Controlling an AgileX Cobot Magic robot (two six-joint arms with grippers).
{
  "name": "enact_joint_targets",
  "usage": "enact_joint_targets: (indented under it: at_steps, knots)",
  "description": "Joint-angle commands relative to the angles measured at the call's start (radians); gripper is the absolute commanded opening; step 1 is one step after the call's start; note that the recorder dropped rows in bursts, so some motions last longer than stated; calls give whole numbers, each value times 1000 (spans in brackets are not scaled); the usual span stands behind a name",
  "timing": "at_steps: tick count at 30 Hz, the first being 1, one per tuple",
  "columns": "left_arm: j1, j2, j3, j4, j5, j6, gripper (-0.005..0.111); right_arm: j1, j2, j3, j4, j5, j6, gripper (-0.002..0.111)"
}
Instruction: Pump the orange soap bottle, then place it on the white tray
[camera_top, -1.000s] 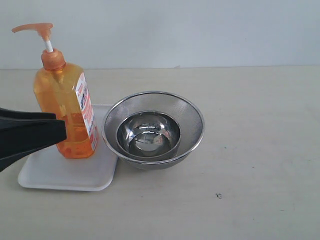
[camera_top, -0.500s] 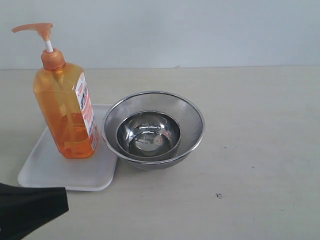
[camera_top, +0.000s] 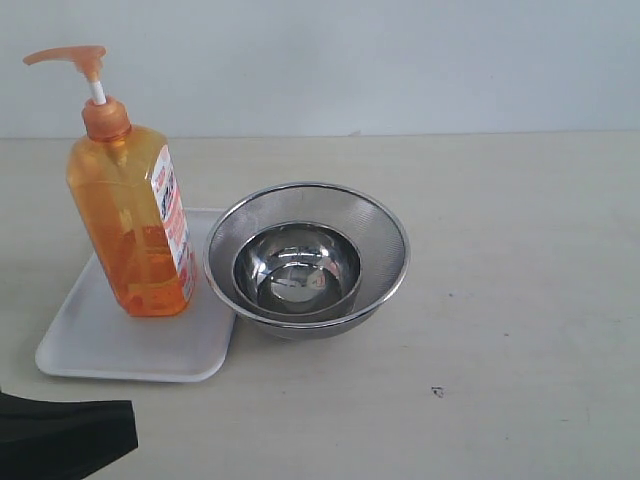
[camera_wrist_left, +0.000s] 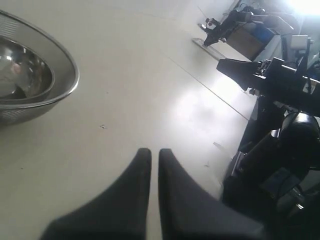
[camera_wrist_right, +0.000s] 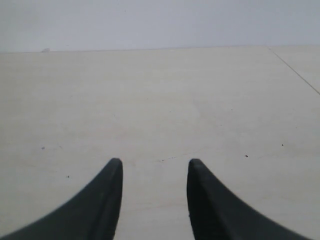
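The orange soap bottle (camera_top: 135, 230) stands straight up on the white tray (camera_top: 110, 345). It is on the part of the tray that is far from the camera. Its pump head (camera_top: 65, 55) points to 9 o'clock. Its white and red label (camera_top: 172, 220) faces 3 o'clock, toward the bowls. Nothing holds the bottle.

The tray lies flat on the pale table (camera_top: 500, 300). At 3 o'clock from the tray sits a big round mesh bowl (camera_top: 378, 240). Its rim is right up against the tray, and I cannot tell if they touch. A small shiny bowl (camera_top: 296, 268) sits inside the big one. A tiny dark speck (camera_top: 437, 391) is on the table at 5 o'clock from the bowls.

The left gripper (camera_top: 125, 428) is black. It is low down, at 6 o'clock from the tray, and apart from it. In the left wrist view the left gripper's (camera_wrist_left: 154, 152) jaws are pressed together with only a thin line between them. They pinch nothing. The big bowl shows off to one side there.

In the right wrist view the right gripper's (camera_wrist_right: 154, 167) jaws are spread apart. Nothing is between them, only bare table.
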Motion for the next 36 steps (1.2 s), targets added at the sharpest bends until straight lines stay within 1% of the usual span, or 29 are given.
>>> enact_joint_targets:
  at_steps: [1, 4, 7, 8, 9, 10, 12, 14, 15, 16, 17, 20, 22, 25, 26, 27, 29, 33, 36]
  knots:
    - [-2, -12, 3, -14, 12, 80, 5, -2, -4, -1, 1, -3, -4, 38]
    - [-10, -119, -4, -14, 12, 155, 5, -2, -4, -1, 1, -3, -4, 38]
    - [-10, -260, -4, -14, 12, 163, 5, -2, -4, -1, 1, -3, -4, 38]
    - [-10, -366, -4, -14, -50, 143, 5, -2, -4, -1, 1, -3, -4, 38]
    - [-10, -406, -4, -14, -100, 107, 5, -2, -4, -1, 1, -3, -4, 38]
    - [-10, -493, -8, -14, -240, -8, 5, -2, -4, -1, 1, -3, -4, 38]
    - [-16, -551, -19, -14, -371, -82, 5, -2, -4, -1, 1, -3, -4, 38]
    - [-37, -600, -29, -14, -522, -100, 5, -2, -4, -1, 1, -3, -4, 38]
    - [-58, -651, -41, -14, -655, -104, 5, -2, -4, -1, 1, -3, -4, 38]
    - [-65, -669, -46, -14, -702, -104, 5, -2, -4, -1, 1, -3, -4, 38]
    - [-77, -706, -50, -14, -785, -104, 5, -2, -4, -1, 1, -3, -4, 38]
    - [-95, -787, -50, -14, -942, -104, 5, -2, -4, -1, 1, -3, -4, 38]
    - [-111, -853, -50, -14, -1086, -104, 5, -2, -4, -1, 1, -3, -4, 38]
    - [-118, -959, -50, -14, -1305, -169, 5, -2, -4, -1, 1, -3, -4, 38]
    - [-118, -959, -50, -14, -1344, -171, 5, -2, -4, -1, 1, -3, -4, 38]
    - [-118, -959, -53, -14, -1379, -171, 5, -2, -4, -1, 1, -5, -4, 38]
    - [-116, -959, -53, -14, -1396, -171, 5, -2, -4, -1, 1, -5, -4, 38]
    - [-116, -959, -53, -14, -1393, -171, 5, -2, -4, -1, 1, -7, -4, 38]
    - [-116, -959, -53, -14, -1282, -242, 5, -2, -4, -1, 1, -7, -4, 38]
